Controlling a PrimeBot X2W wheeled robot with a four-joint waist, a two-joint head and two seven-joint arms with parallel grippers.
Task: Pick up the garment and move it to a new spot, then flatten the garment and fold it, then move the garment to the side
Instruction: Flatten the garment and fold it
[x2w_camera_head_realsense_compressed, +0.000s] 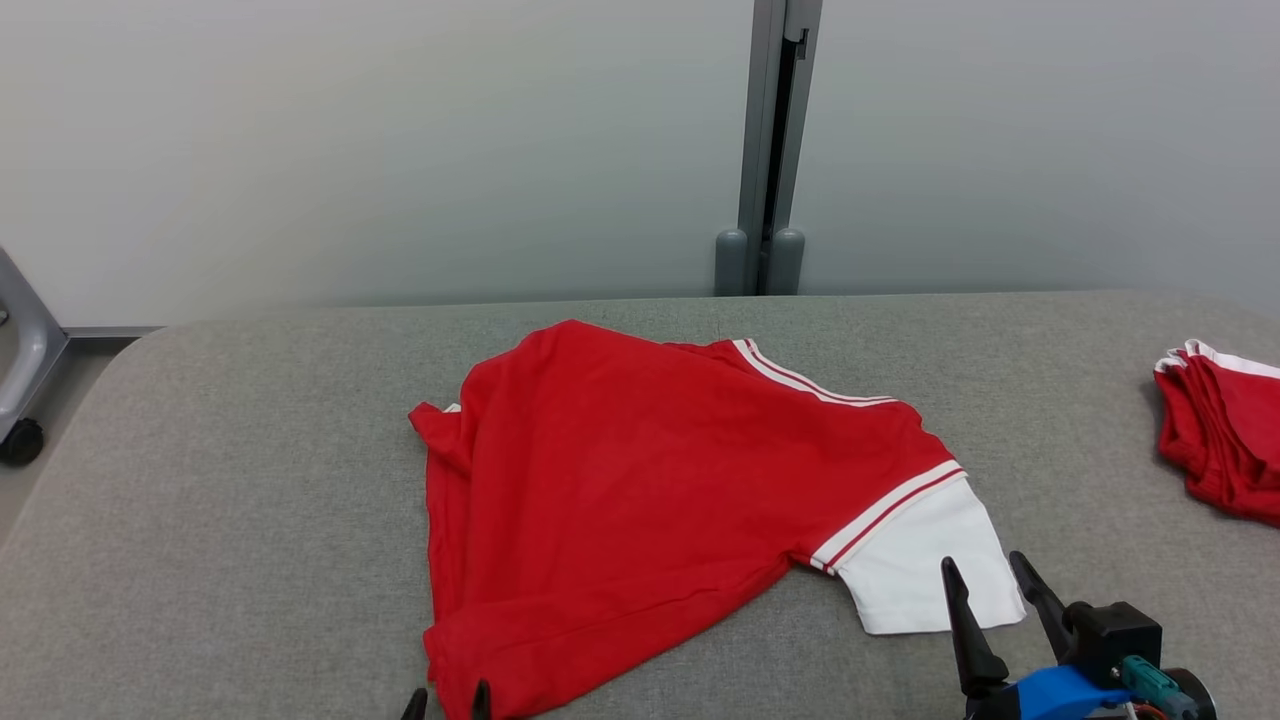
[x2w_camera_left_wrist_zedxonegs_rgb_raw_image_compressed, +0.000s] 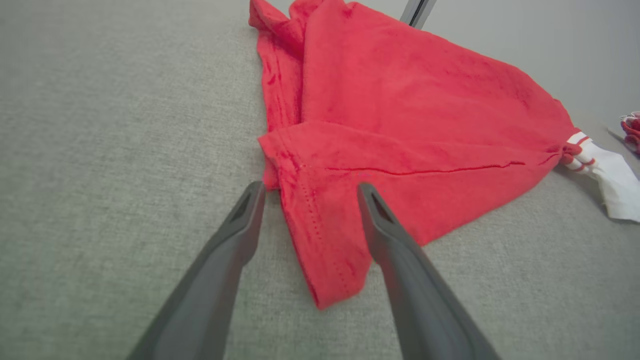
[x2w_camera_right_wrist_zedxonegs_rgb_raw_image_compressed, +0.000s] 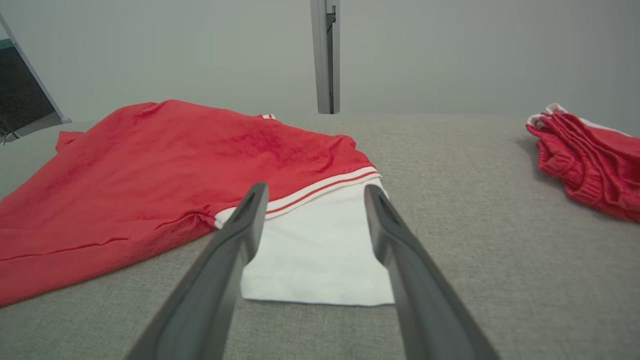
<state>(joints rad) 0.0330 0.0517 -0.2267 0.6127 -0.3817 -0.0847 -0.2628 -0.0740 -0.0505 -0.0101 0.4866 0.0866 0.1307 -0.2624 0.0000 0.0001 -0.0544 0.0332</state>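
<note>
Shirt (x2w_camera_head_realsense_compressed: 640, 470), red with a white sleeve (x2w_camera_head_realsense_compressed: 920, 570), lies partly folded over itself near the middle of the grey table (x2w_camera_head_realsense_compressed: 250, 480). My left jaws stand wide, fingers (x2w_camera_left_wrist_zedxonegs_rgb_raw_image_compressed: 240, 225) either side of its near hem corner, holding nothing. My right jaws stand wide too, empty, flanking the sleeve's near edge. More red cloth (x2w_camera_head_realsense_compressed: 1225, 430) sits well apart, far right.
</note>
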